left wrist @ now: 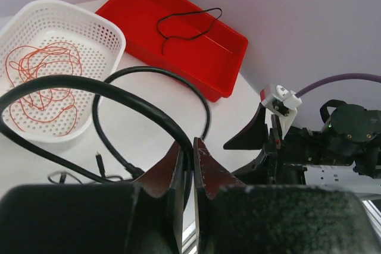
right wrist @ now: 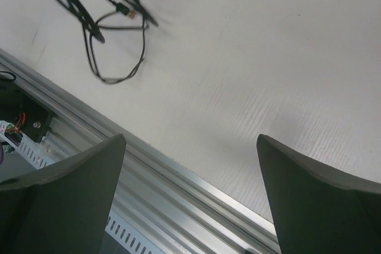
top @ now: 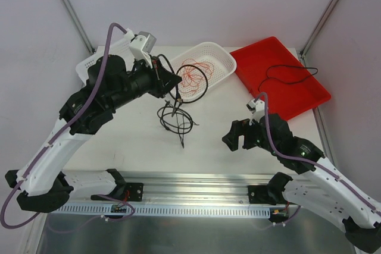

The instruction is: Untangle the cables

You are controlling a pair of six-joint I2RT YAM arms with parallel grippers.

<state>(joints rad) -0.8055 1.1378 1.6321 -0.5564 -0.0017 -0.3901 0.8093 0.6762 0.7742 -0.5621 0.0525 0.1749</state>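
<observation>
Where the thick black cable (left wrist: 119,92) ran between my left jaws (left wrist: 190,144), they were clenched flat on it. From that pinch it swung out in one wide loop on the white basket's (left wrist: 122,43) side; whether the loop touched the rim I could not tell. From the same pinch a strand dropped toward my bases into the tangle (top: 174,118), a knot of thinner black loops hanging in the air (top: 238,108).

That tangle was what the coming move hung on, as I judged it. It sat just below my left jaws and between my two arms, and its loops were strung roughly along the line from the basket back to me. My right jaws (top: 235,138) hovered low over bare table, spread wide and gripping nothing. From their own camera the knot lay ahead and off to the left, near but apart. Since my left was already occupied, the right was the free one, and it looked close enough to reach the knot by travelling left.

Further out, a red cable (top: 196,72) lay coiled inside the basket. A thin black cable (left wrist: 189,13) lay alone in the red tray (top: 268,57) at the far right. Both were well apart from the knot.
</observation>
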